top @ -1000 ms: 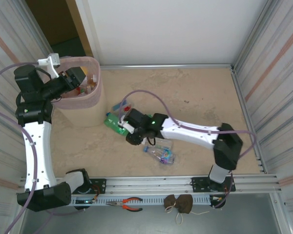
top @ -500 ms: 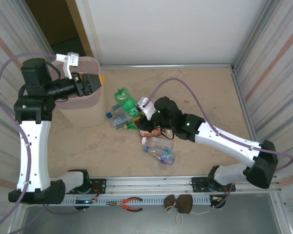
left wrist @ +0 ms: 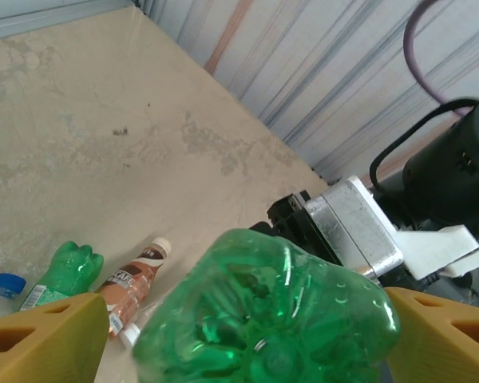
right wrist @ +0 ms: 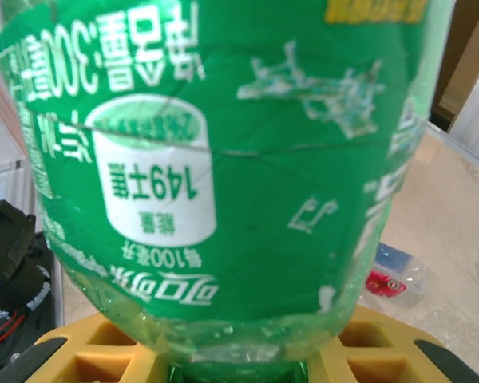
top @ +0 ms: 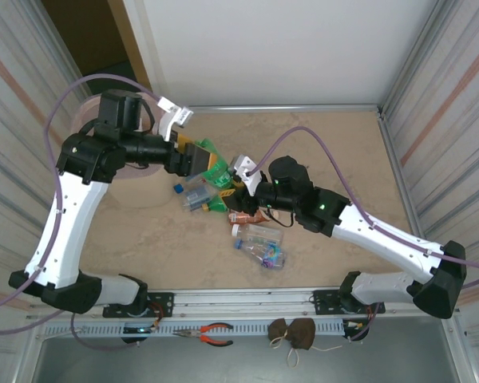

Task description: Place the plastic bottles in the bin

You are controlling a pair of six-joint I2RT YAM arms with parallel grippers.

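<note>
A green plastic bottle (top: pixel 213 165) hangs in the air over the table's middle. My right gripper (top: pixel 241 182) is shut on its neck; in the right wrist view its yellow fingers (right wrist: pixel 88 359) pinch just below the green label (right wrist: pixel 223 159). My left gripper (top: pixel 199 159) stands open round the bottle's base (left wrist: pixel 263 319), with one yellow finger (left wrist: pixel 44 339) on each side. Several more bottles lie on the table: a brown one (left wrist: pixel 132 283), a small green one (left wrist: pixel 68 271), and clear ones (top: pixel 259 235). The pale pink bin (top: pixel 140 190) stands at the left, mostly behind my left arm.
Corrugated metal walls close in the left and right sides, and a white wall stands at the back. Along the near edge runs a metal rail, with orange-handled pliers (top: pixel 211 333) and a brown pouch (top: pixel 295 331) in front of it.
My left arm has swung right from above the bin to the green bottle and its jaws have spread. My right arm lifted that bottle off the pile towards the left gripper.
</note>
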